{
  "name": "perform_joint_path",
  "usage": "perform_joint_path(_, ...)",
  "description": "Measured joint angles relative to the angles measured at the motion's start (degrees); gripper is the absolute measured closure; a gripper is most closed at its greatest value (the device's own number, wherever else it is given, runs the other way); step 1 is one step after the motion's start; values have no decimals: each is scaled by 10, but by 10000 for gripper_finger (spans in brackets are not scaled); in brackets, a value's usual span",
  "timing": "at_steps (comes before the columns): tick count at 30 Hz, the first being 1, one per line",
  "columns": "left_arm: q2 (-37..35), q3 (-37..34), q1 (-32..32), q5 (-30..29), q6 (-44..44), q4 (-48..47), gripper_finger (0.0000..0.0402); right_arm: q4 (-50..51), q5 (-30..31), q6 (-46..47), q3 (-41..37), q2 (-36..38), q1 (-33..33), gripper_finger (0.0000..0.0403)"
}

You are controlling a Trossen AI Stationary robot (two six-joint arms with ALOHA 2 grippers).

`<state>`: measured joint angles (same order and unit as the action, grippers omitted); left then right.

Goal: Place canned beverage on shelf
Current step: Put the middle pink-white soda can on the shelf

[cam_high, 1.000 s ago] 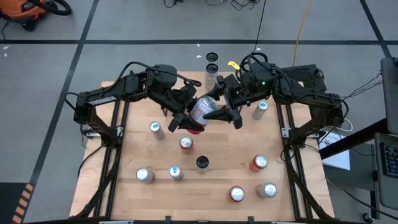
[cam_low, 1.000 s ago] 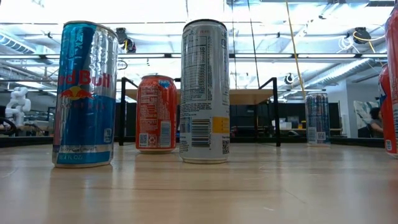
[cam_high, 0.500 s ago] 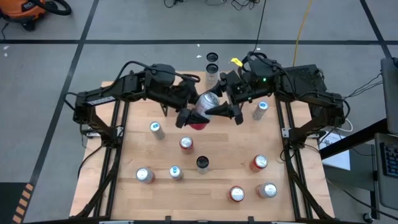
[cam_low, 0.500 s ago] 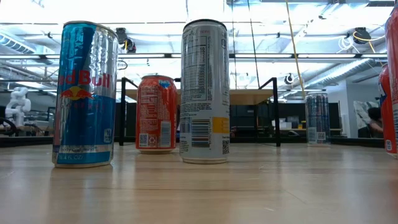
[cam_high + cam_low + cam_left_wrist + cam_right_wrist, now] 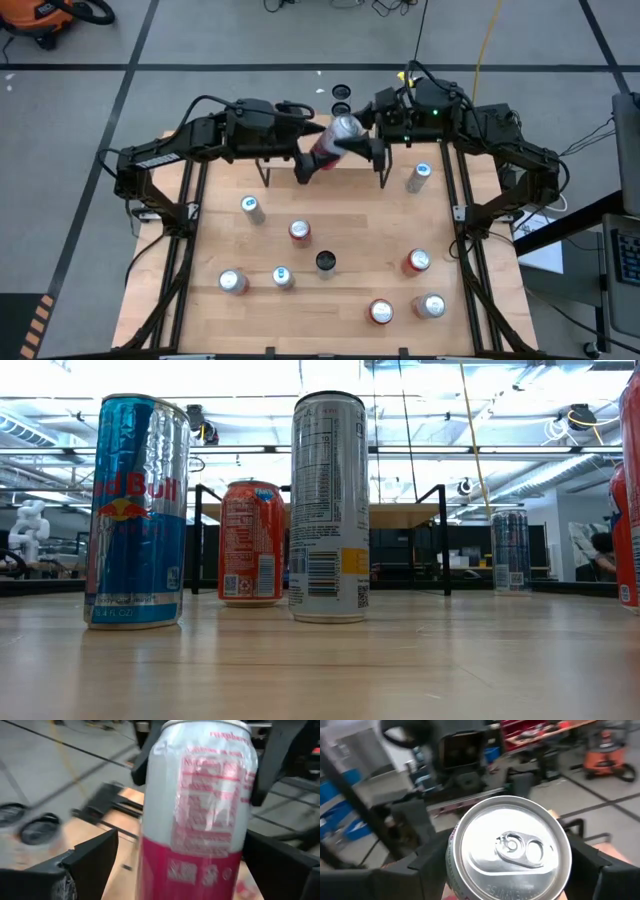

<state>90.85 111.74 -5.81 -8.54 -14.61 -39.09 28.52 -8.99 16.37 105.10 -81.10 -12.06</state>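
Orange vacuum (image 5: 45, 22) on the grey floor far left, yellow cable (image 5: 486, 40) far right, white paper (image 5: 541, 248) beside the table (image 5: 340, 330) on the right.

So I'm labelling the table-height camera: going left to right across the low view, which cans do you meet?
Blue and silver Red Bull can → orange can → tall silver can → dark can farther back → red can cut off at the right edge.

I see grey floor (image 5: 80, 110) crossed by dark lines. An orange vacuum (image 5: 45, 18) sits in the corner. Bright ceiling lights (image 5: 250, 378) glare overhead.
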Motion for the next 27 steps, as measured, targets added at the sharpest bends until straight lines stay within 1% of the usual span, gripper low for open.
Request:
perform_joint_path(4,1,0,6,-63,22,-6,4,0,52,27,0,0,-7,129)
perform_joint_path(8,6,-1,6,-97,49,-7,4,-2,62,35,1,0,-15,129)
perform_joint_path(14,14,-1,6,-143,89,-8,4,-1,115,84,1,0,-19,129)
perform_joint_path(20,20,-2,6,-145,109,-10,4,0,151,115,1,0,-19,129)
perform_joint_path(27,20,-11,6,-145,131,-9,4,-2,154,130,1,-1,-19,129)
